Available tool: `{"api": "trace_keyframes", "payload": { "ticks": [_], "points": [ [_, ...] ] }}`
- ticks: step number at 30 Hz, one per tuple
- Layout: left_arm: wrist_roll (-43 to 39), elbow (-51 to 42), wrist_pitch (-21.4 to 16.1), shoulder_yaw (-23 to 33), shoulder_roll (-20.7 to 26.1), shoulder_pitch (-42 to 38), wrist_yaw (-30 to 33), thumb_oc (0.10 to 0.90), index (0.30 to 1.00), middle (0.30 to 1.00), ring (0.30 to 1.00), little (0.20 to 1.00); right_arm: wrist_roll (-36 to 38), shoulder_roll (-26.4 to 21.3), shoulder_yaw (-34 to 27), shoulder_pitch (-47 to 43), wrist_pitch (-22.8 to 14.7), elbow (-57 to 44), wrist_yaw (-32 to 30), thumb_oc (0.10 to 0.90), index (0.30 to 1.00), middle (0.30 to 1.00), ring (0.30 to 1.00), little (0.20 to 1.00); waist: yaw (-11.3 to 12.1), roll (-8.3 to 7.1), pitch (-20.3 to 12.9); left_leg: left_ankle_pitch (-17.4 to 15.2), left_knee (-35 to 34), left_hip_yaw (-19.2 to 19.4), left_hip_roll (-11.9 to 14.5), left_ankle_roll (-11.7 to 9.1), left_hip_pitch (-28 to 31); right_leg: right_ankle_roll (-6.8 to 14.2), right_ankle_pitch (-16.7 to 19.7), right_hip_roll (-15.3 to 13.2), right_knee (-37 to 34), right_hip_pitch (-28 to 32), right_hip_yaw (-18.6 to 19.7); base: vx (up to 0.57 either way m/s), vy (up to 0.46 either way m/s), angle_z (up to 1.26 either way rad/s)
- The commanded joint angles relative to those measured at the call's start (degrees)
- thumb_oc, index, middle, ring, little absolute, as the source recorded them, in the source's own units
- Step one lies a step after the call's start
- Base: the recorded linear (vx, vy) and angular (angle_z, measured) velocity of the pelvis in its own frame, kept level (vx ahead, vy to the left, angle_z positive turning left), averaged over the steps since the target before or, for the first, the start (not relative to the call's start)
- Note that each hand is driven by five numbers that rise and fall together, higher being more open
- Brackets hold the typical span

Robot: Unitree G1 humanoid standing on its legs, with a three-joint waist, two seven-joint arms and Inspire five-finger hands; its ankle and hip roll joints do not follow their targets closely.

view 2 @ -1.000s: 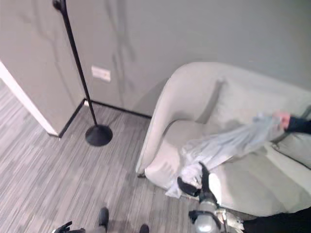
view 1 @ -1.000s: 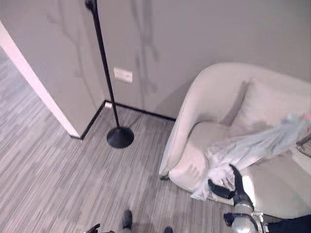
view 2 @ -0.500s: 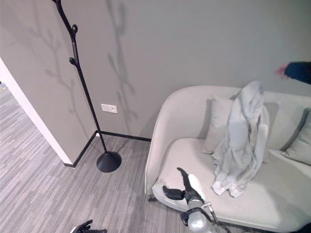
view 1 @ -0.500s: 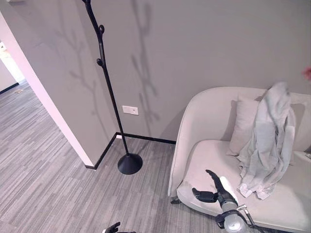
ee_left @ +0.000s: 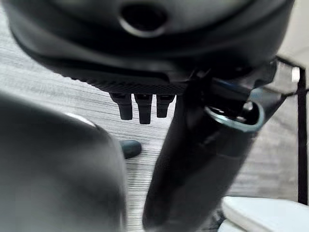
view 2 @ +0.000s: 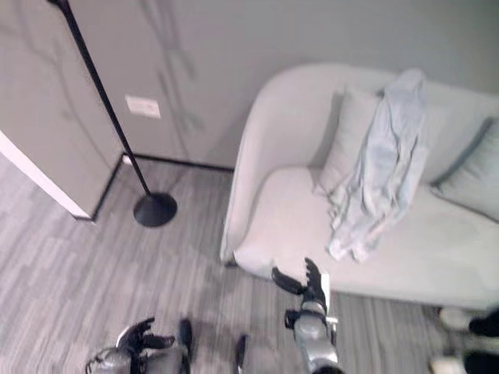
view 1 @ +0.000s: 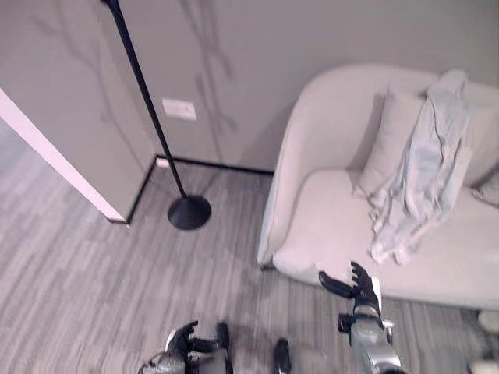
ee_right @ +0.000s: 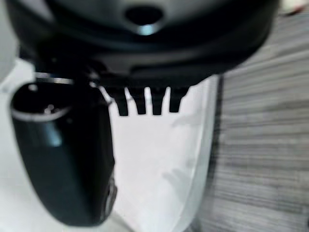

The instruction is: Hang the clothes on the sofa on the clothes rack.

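1. Pale blue-grey clothes (view 1: 425,167) hang over the sofa's backrest in the upper right of the frame, draped down across a cushion (view 1: 390,140) and ending in a bunch on the seat.
2. Light beige, the sofa (view 1: 327,226) fills the right side of the frame, its rounded arm facing the wall corner.
3. At the lower right, the right hand (view 1: 355,284) hovers at the front edge of the seat with its fingers spread and relaxed, holding nothing; it is well apart from the clothes.
4. In the right wrist view the fingers (ee_right: 145,102) point straight out over the pale seat edge, with the striped floor beside it.
5. At the bottom left, the left hand (view 1: 185,341) hangs low over the floor, fingers loosely apart and empty.
6. A black clothes rack (view 1: 148,101) stands at the upper left, its thin pole rising from a round base (view 1: 190,212) on the grey wood-look floor (view 1: 70,288), near the wall corner and apart from the sofa.
7. A white wall socket (view 1: 179,109) sits just right of the pole.
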Motion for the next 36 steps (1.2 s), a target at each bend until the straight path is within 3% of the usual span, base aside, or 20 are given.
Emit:
{"api": "trace_keyframes", "payload": {
  "ticks": [1, 3, 4, 5, 7, 8, 9, 12, 13, 15, 16, 18, 19, 22, 26, 28, 31, 32, 34, 36],
  "points": [
    [-1.5, 3.1, 0.0, -1.5, 2.9, 6.1, 3.1, 0.8, 0.9, 0.9, 0.9, 0.9, 3.0, -6.2, -0.5, -1.8, -5.0, -8.6, -3.8, 0.8, 0.9, 0.9, 0.9, 0.9, 2.8, 0.38, -7.5, -6.5, -7.9, -4.0, 8.2, -7.3, 11.1, 0.4, 5.8, -2.4, -25.0, 15.8, 4.3, 0.09, -0.382, -0.09],
    [-1.3, 3.7, 0.0, -0.1, 3.8, 7.2, 3.2, 0.8, 0.9, 0.9, 0.9, 0.9, 2.9, -5.8, -0.7, -2.2, -5.1, -9.3, -3.8, 0.8, 0.9, 0.9, 0.9, 0.9, 3.8, -1.09, -8.5, -6.0, -7.9, -2.9, 10.1, -9.0, 11.7, 2.0, 2.8, -0.8, -27.3, 17.5, 4.9, 0.13, -0.495, -0.15],
    [-3.2, 4.2, 0.4, 1.6, 3.6, 8.2, 3.6, 0.8, 0.9, 0.9, 0.9, 0.9, 1.6, -5.8, -0.5, -1.7, -4.5, -10.5, -3.6, 0.8, 0.9, 0.9, 0.9, 0.9, 4.0, -0.95, -8.5, -3.8, -7.9, -3.4, 14.0, -10.7, 11.8, 1.3, 0.0, 1.9, -25.0, 16.3, 5.0, 0.11, -0.459, -0.46],
    [-3.2, 4.2, 0.4, 1.6, 3.6, 8.2, 3.6, 0.8, 0.9, 0.9, 0.9, 0.9, 1.6, -5.8, -0.5, -1.7, -4.5, -10.5, -3.6, 0.8, 0.9, 0.9, 0.9, 0.9, 4.0, -0.95, -8.5, -3.8, -7.9, -3.4, 14.0, -10.7, 11.8, 1.3, 0.0, 1.9, -25.0, 16.3, 5.0, 0.08, -0.448, -0.46],
    [-7.3, 4.7, 0.0, 3.5, 2.1, 9.3, 3.6, 0.8, 0.9, 0.9, 0.9, 0.9, -1.1, -7.0, -0.5, -0.9, -4.1, -13.5, -3.9, 0.8, 0.9, 0.9, 0.9, 0.9, 3.6, 0.46, -8.5, -1.4, -7.9, -4.2, 17.8, -11.8, 11.7, -0.6, -2.7, 5.8, -23.1, 15.4, 4.3, 0.06, -0.304, -0.26],
    [-7.3, 4.7, 0.0, 3.4, 2.1, 9.3, 3.6, 0.8, 0.9, 0.9, 0.9, 0.9, -1.1, -7.0, -0.5, -0.8, -4.0, -13.6, -3.9, 0.8, 0.9, 0.9, 0.9, 0.9, 3.5, 0.7, -8.5, -1.3, -7.9, -4.3, 18.1, -11.9, 11.6, -0.7, -2.7, 6.0, -23.1, 15.4, 4.1, 0.05, -0.397, -0.11],
    [-8.8, 4.7, 0.1, 3.0, -0.3, 9.7, 4.1, 0.8, 0.9, 0.9, 0.9, 0.9, -2.8, -7.9, -1.3, -0.2, -4.0, -15.8, -5.4, 0.8, 0.9, 0.9, 0.9, 0.9, 3.0, 2.27, -8.2, 1.6, -7.2, -4.8, 20.6, -12.0, 10.2, -2.5, -4.4, 9.5, -24.6, 16.7, 3.1, 0.02, -0.334, 0.04],
    [-8.4, 4.3, 0.2, 1.7, -1.8, 9.3, 4.3, 0.8, 0.9, 0.9, 0.9, 0.9, -3.3, -8.3, -2.3, 1.0, -4.2, -17.7, -7.4, 0.8, 0.9, 0.9, 0.9, 0.9, 2.5, 3.1, -7.8, 4.6, -6.3, -4.1, 22.0, -11.7, 9.4, -4.1, -5.3, 11.9, -26.5, 18.1, 2.4, 0.01, -0.284, 0.13],
    [-7.6, 2.8, 0.2, -0.4, -2.8, 8.8, 4.4, 0.8, 0.9, 0.9, 0.9, 0.9, -3.6, -8.7, -3.1, 2.8, -4.1, -19.6, -9.1, 0.8, 0.9, 0.9, 0.9, 0.9, 2.0, 3.61, -6.9, 8.2, -4.5, -2.6, 23.0, -11.5, 8.6, -5.4, -5.5, 13.7, -29.2, 20.4, 1.9, 0.01, -0.252, 0.31],
    [-7.3, 1.8, -0.6, -1.4, -3.3, 8.5, 4.4, 0.8, 0.9, 0.9, 0.9, 0.9, -4.6, -9.0, -3.2, 3.9, -4.2, -20.5, -10.2, 0.8, 0.9, 0.9, 0.9, 0.9, 1.9, 3.45, -6.4, 6.1, -2.4, -2.6, 20.5, -10.7, 8.0, -6.0, -4.9, 14.2, -32.2, 21.8, 2.5, 0.02, -0.242, 0.3],
    [-8.0, 1.6, -1.1, -1.3, -3.4, 8.4, 4.7, 0.8, 0.9, 0.9, 0.9, 0.9, -5.5, -9.2, -2.6, 4.0, -4.1, -21.0, -9.9, 0.8, 0.9, 0.9, 0.9, 0.9, 2.4, 3.42, -6.2, 3.5, -0.7, -5.9, 17.3, -9.8, 7.1, -6.1, -4.6, 14.2, -33.3, 22.1, 2.9, 0.02, -0.148, 0.05],
    [-9.7, 1.5, -1.6, -0.6, -3.5, 8.4, 5.1, 0.8, 0.9, 0.9, 0.9, 0.9, -6.8, -9.2, -1.6, 3.8, -3.9, -20.8, -9.2, 0.8, 0.9, 0.9, 0.9, 0.9, 3.8, 2.44, -6.2, -4.8, 2.3, -13.7, 6.9, -7.6, 5.0, -6.1, -3.4, 13.8, -35.3, 22.7, 3.5, 0.05, -0.117, -0.21],
    [-10.0, 1.6, -1.5, -0.5, -3.6, 8.4, 5.1, 0.8, 0.9, 0.9, 0.9, 0.9, -7.0, -8.8, -1.5, 3.7, -3.9, -20.9, -9.0, 0.8, 0.9, 0.9, 0.9, 0.9, 3.9, 2.36, -6.4, -6.5, 2.2, -14.7, 3.8, -6.8, 4.8, -6.2, -3.1, 13.8, -35.5, 23.0, 3.2, 0.07, -0.054, -0.09],
    [-9.4, 2.5, -0.8, -0.7, -3.7, 8.7, 4.7, 0.8, 0.9, 0.9, 0.9, 0.9, -9.0, -8.5, -1.2, 3.1, -2.5, -20.8, -9.2, 0.8, 0.9, 0.9, 0.9, 0.9, 3.7, 2.6, -7.4, -6.9, 2.3, -11.6, -3.9, -3.8, 1.8, -6.2, -2.7, 14.2, -35.7, 22.6, 2.1, 0.05, 0.037, -0.11],
    [-9.1, 4.9, 0.3, 0.3, -4.4, 9.3, 4.4, 0.8, 0.9, 0.9, 0.9, 0.9, -10.2, -7.7, -1.2, 2.4, -2.2, -20.0, -10.0, 0.8, 0.9, 0.9, 0.9, 0.9, 3.9, 3.85, -7.9, -7.6, 0.3, -12.3, -5.1, -1.7, 4.4, -6.6, -3.9, 16.4, -34.1, 22.9, 3.8, 0.09, 0.088, -0.2],
    [-7.7, 6.0, 1.2, 1.5, -3.6, 9.9, 4.4, 0.8, 0.9, 0.9, 0.9, 0.9, -10.0, -6.8, -1.9, 4.7, -1.4, -20.9, -8.9, 0.8, 0.9, 0.9, 0.9, 0.9, 3.2, 2.75, -8.2, -7.0, -1.0, -12.1, -4.8, -1.3, 6.3, -6.9, -5.9, 16.0, -28.4, 22.7, 2.9, 0.17, 0.103, -0.2],
    [-6.3, 4.8, 0.4, 1.7, -1.9, 9.2, 4.5, 0.8, 0.9, 0.9, 0.9, 0.9, -11.4, -7.2, -1.5, 2.7, -1.0, -18.9, -7.8, 0.8, 0.9, 0.9, 0.9, 0.9, 3.1, 2.64, -7.0, -8.1, -1.6, -10.9, -4.1, -0.3, 8.7, -3.9, -5.7, 14.5, -16.6, 18.5, 1.4, 0.07, 0.096, 0.04],
    [-6.2, 4.8, 0.4, 1.7, -1.9, 9.1, 4.5, 0.8, 0.9, 0.9, 0.9, 0.9, -11.4, -7.2, -1.5, 2.6, -1.0, -18.8, -7.8, 0.8, 0.9, 0.9, 0.9, 0.9, 3.1, 2.58, -6.9, -8.1, -1.7, -10.8, -4.3, -0.2, 8.7, -3.9, -5.9, 14.3, -16.0, 18.3, 1.6, 0.03, 0.084, -0.37],
    [-5.3, 3.4, 0.1, 0.8, -0.9, 8.6, 4.6, 0.8, 0.9, 0.9, 0.9, 0.9, -12.3, -7.3, -1.6, 1.3, -0.4, -17.5, -8.2, 0.8, 0.9, 0.9, 0.9, 0.9, 2.7, 2.98, -5.5, -8.8, -1.4, -10.2, -3.8, 0.7, 10.3, -0.9, -3.4, 12.6, -7.8, 14.6, 1.2, 0.06, 0.077, -0.3],
    [-4.3, 2.3, 0.1, 0.4, -0.3, 8.7, 4.8, 0.8, 0.9, 0.9, 0.9, 0.9, -13.5, -7.0, -2.0, 0.7, 0.1, -16.7, -9.0, 0.8, 0.9, 0.9, 0.9, 0.9, 3.6, 3.28, -5.7, -9.6, -2.5, -9.4, -3.2, 0.8, 12.0, -1.9, -3.0, 7.4, -10.8, 15.5, -3.4, 0.12, -0.019, -0.1]
  ]
}}
